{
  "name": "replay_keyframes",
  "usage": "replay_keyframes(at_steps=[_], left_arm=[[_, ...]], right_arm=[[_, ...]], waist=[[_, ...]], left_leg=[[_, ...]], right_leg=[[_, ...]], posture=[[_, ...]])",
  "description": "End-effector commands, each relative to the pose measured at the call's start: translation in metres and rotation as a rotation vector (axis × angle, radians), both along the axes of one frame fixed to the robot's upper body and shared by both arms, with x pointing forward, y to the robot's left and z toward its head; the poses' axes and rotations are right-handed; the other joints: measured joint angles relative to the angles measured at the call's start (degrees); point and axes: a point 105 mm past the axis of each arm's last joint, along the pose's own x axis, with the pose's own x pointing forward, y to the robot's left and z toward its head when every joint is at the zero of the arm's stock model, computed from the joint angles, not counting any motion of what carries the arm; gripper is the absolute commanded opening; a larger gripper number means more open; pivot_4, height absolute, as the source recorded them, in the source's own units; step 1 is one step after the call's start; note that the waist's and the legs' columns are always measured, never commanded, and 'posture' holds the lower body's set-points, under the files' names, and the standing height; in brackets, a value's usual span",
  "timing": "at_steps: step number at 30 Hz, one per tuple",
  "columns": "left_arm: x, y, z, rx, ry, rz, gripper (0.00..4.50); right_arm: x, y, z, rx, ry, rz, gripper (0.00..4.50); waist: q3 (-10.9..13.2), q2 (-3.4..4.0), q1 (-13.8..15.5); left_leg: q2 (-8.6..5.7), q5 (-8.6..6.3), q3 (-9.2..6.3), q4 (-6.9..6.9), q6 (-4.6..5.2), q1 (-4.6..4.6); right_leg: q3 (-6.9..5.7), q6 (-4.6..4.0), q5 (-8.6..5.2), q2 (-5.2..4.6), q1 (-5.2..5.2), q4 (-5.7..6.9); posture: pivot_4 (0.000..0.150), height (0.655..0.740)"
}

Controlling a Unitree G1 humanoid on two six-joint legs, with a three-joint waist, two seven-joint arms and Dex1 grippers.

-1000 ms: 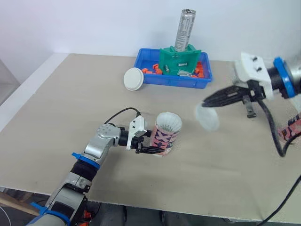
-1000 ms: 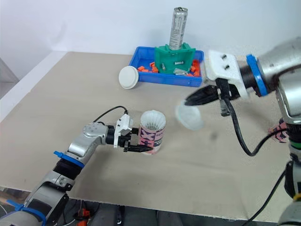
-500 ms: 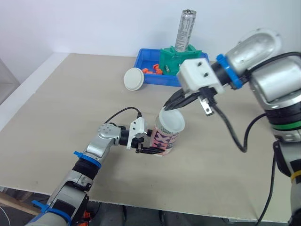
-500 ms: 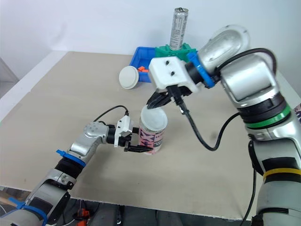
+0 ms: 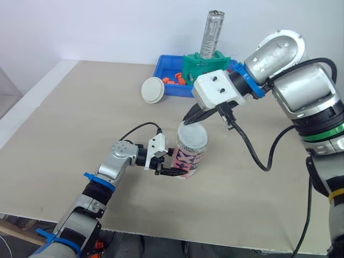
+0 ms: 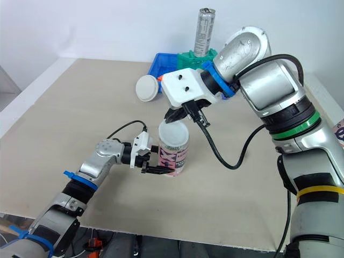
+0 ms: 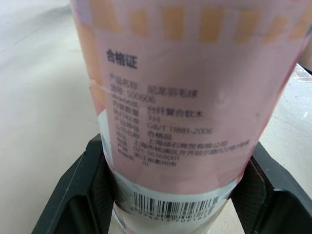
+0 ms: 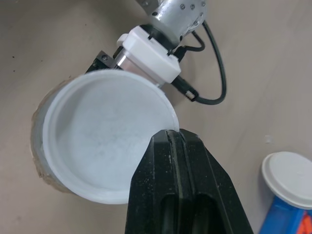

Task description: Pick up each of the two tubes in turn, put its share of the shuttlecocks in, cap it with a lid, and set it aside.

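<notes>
- Since a second ago the lid (image 5: pixel 192 137) has swung in from the open air at the robot's right. It now sits over the mouth of the tube (image 5: pixel 189 159), less tilted than half a second ago. The white shuttlecock feathers that stood in the open mouth are covered.
- Tube: pink, printed, upright on the tabletop (image 5: pixel 80 118), near the front middle.
- Left end effector (image 5: pixel 173 164): clamped across the tube's lower body, one black finger (image 7: pixel 87 180) on each side. It steadies the tube.
- Right end effector (image 5: pixel 189 120): fingers together, pinching the lid's rim from above.
- Seating: the right wrist view shows the lid overlapping the tube's rim. Whether it is pressed fully home I cannot tell.
- Farther back: a spare lid (image 5: pixel 152 90) leans against a blue bin (image 5: pixel 215 94). The bin holds orange bits, a green fixture (image 5: pixel 201 67) and a tall silver can (image 5: pixel 211 33).
- Progress, as judged: first tube loaded, capping under way. Left to do: push the lid down, release it and set the tube aside. Then comes the second tube's whole cycle, probably with the spare lid.
</notes>
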Motion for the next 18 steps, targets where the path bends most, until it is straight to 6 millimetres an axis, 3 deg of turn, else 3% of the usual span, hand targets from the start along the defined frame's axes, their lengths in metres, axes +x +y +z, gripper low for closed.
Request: replay_keyframes(at_steps=[1,11,18], left_arm=[[0.003,0.006,-0.013,0.055,0.028,0.027,2.93],[0.005,0.008,-0.011,0.050,0.026,0.039,2.93],[0.006,0.009,-0.011,0.050,0.027,0.046,2.93]], right_arm=[[-0.012,-0.001,0.007,-0.038,-0.012,0.052,0.05],[-0.006,-0.005,-0.008,-0.096,-0.042,0.051,0.05],[-0.006,-0.004,-0.004,-0.109,-0.106,0.072,0.05]], waist=[[0.0,0.00,0.0],[0.0,0.00,0.0],[0.0,0.00,0.0]], left_leg=[[0.00,0.00,0.01,0.00,0.00,0.00],[0.00,0.00,0.00,0.00,0.00,0.00],[0.01,0.00,0.00,0.00,0.00,0.00]], right_leg=[[0.00,-0.03,-0.02,-0.01,0.00,0.00],[0.00,-0.03,-0.01,0.00,-0.01,0.00],[0.00,-0.03,0.01,0.01,-0.01,0.00]], posture=[[0.150,0.7275],[0.150,0.7275],[0.150,0.7275]])
